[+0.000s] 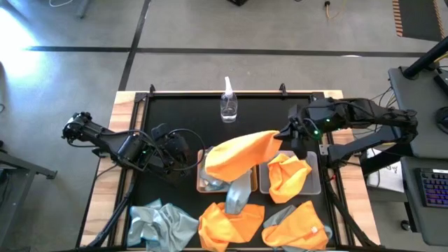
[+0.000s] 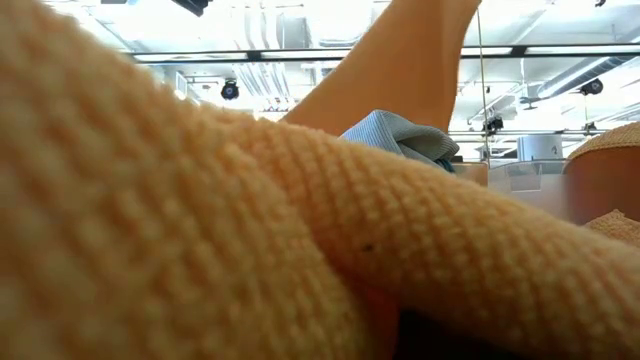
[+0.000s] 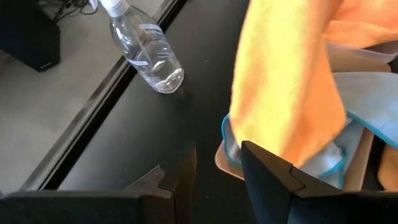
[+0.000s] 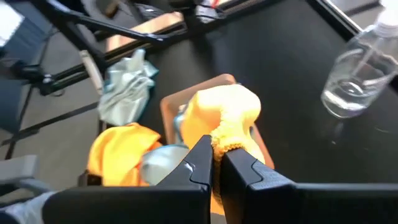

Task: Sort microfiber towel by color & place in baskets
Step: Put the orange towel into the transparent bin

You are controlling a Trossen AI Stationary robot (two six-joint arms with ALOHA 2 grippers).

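From my remote station, the high view is evenly lit and sharp; a pale wash of glare lies on the grey floor (image 1: 21, 42) at its upper left, and the matte black table mat (image 1: 175, 115) shows only faint shadow. The low view is almost filled by a bright orange waffle-weave cloth (image 2: 200, 230) pressed close to the lens, soft and out of focus; ceiling strip lights behind it burn out to white. In the left wrist view, the small clear plastic spray bottle (image 3: 146, 53) carries highlights. The right wrist view looks blurred, possibly from motion, chiefly toward its edges.
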